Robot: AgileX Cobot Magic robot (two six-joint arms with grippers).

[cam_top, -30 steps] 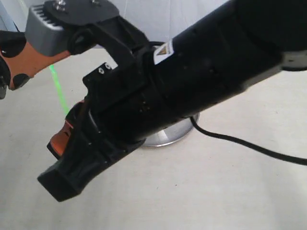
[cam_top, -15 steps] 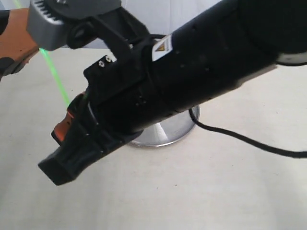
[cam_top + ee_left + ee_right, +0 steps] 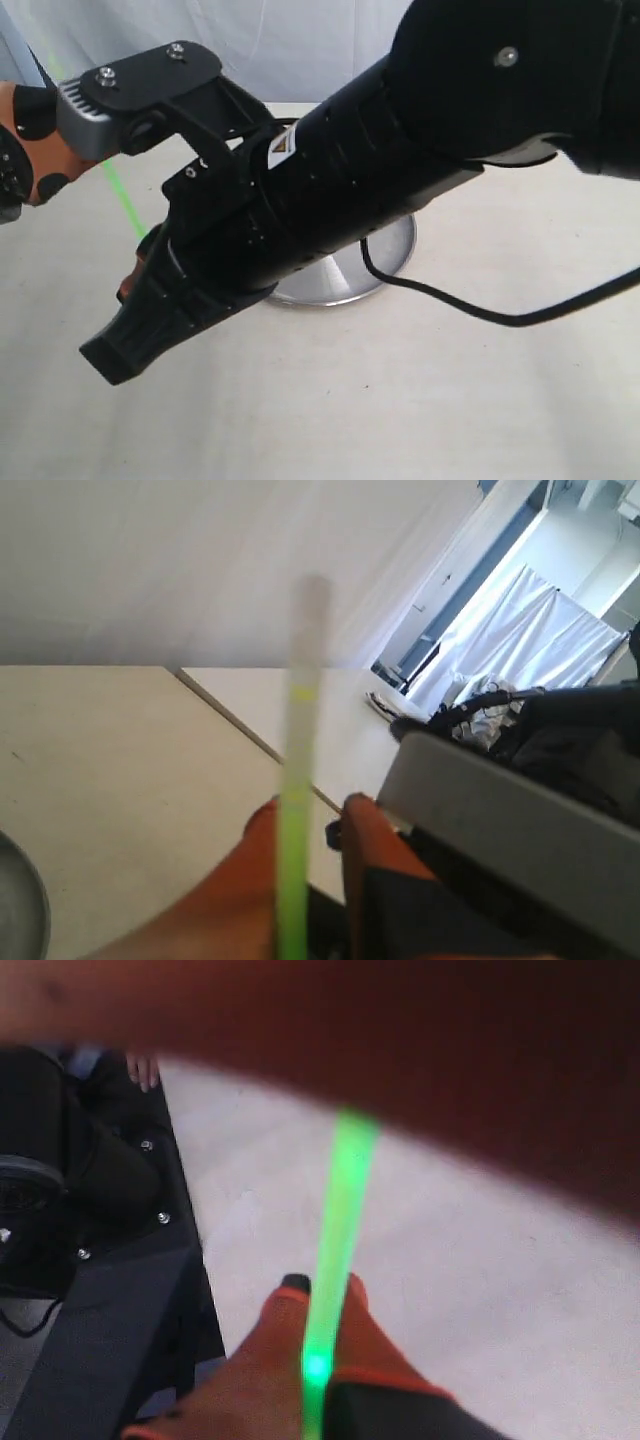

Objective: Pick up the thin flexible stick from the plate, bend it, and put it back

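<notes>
Since the earlier frame, the left tool has been brought lower at the left edge of the exterior view, the right arm has been swung further across the middle, and its black cable has been dragged into a looser loop.

The thin flexible stick is held clear of the plate, in the air to its left, slanting between the two tools. In the left wrist view it is seen passing between the orange fingers, which are drawn in close around it, with the whitish end pointing away. In the right wrist view the right tool is likewise closed on the green shaft. Each end thus appears to be gripped.

The bending step is judged to be in hand or just about to be started, as the stick looks straight. For the bend, the two tools would need to be brought toward each other or tilted, gently, so that the thin shaft is bowed and not pulled out of either grip.

Much of the plate is hidden by the right arm, so the return path cannot be fully checked. The cable hangs in the air in front of the plate's rim and the desk and could be snagged. A white curtain hangs behind.
</notes>
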